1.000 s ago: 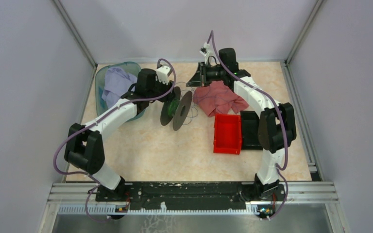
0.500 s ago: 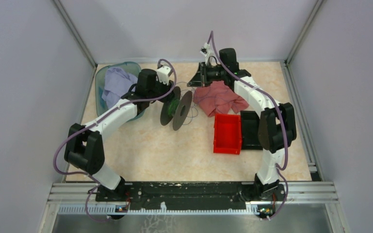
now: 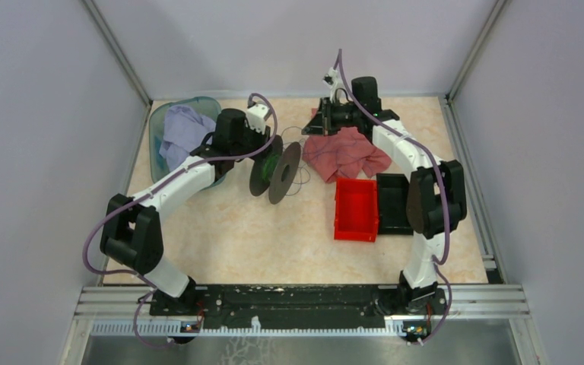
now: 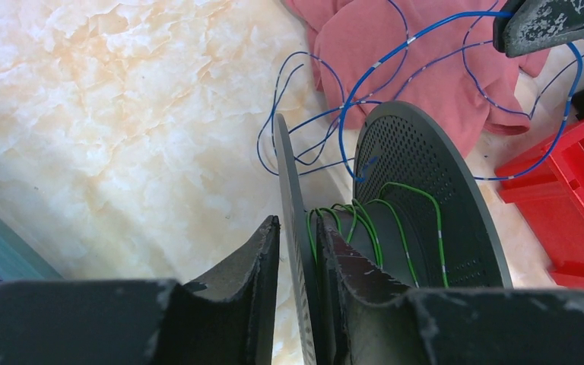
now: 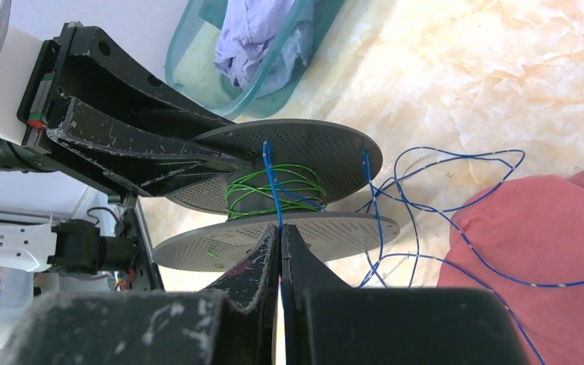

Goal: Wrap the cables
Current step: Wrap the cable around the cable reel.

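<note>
The cables are thin wires. A blue one (image 4: 365,84) runs in loose loops from the pink cloth (image 3: 346,152) to the black spool (image 3: 277,171), and green wire (image 5: 274,182) is wound on the spool's hub. My right gripper (image 5: 280,226) is shut on the blue cable (image 5: 268,163) just above the spool's rim, at the back of the table (image 3: 313,125). My left gripper (image 4: 297,220) straddles the spool's left flange (image 4: 285,167). Its right finger lies against the flange and a slim gap shows at the left finger.
A red bin (image 3: 356,209) and a black tray (image 3: 391,201) lie right of the spool. A teal basin (image 3: 156,122) holding lavender cloth stands at the back left. The blue loops spread over the tabletop between the spool and the pink cloth.
My left gripper's jaws have narrowed around the spool's flange. My right gripper has shifted slightly right with the blue cable.
</note>
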`<state>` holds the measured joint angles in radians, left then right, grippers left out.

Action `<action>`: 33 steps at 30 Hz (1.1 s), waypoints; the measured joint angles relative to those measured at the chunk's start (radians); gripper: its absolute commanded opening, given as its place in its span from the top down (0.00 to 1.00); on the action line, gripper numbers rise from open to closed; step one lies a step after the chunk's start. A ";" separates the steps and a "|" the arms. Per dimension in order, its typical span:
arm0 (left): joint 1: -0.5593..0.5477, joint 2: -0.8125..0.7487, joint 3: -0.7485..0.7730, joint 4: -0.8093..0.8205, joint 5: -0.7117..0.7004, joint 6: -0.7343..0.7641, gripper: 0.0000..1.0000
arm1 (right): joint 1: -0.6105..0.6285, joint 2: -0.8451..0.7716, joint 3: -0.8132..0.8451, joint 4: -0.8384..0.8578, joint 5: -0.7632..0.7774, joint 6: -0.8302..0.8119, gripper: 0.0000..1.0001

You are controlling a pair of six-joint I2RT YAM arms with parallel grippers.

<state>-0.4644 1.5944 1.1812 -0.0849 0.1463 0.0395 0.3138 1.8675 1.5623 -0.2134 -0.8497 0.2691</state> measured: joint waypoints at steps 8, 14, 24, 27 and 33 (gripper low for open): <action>0.000 0.000 0.000 -0.002 0.003 0.001 0.50 | 0.000 0.000 -0.005 0.005 -0.014 0.008 1.00; 0.000 -0.001 0.000 -0.017 0.004 0.000 0.42 | 0.011 0.000 -0.002 0.005 -0.035 0.038 1.00; 0.000 -0.043 0.000 -0.074 0.029 0.005 0.32 | 0.033 0.000 -0.002 0.015 -0.068 0.085 1.00; 0.000 -0.056 0.000 -0.089 0.037 0.006 0.31 | 0.037 0.000 -0.002 0.027 -0.077 0.102 1.00; 0.000 -0.067 0.000 -0.119 0.048 0.007 0.32 | 0.051 0.000 -0.002 0.042 -0.085 0.118 1.00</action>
<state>-0.4648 1.5272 1.1812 -0.2043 0.1944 0.0463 0.3645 1.8675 1.5600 -0.1719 -0.9344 0.3874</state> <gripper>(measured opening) 0.693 0.007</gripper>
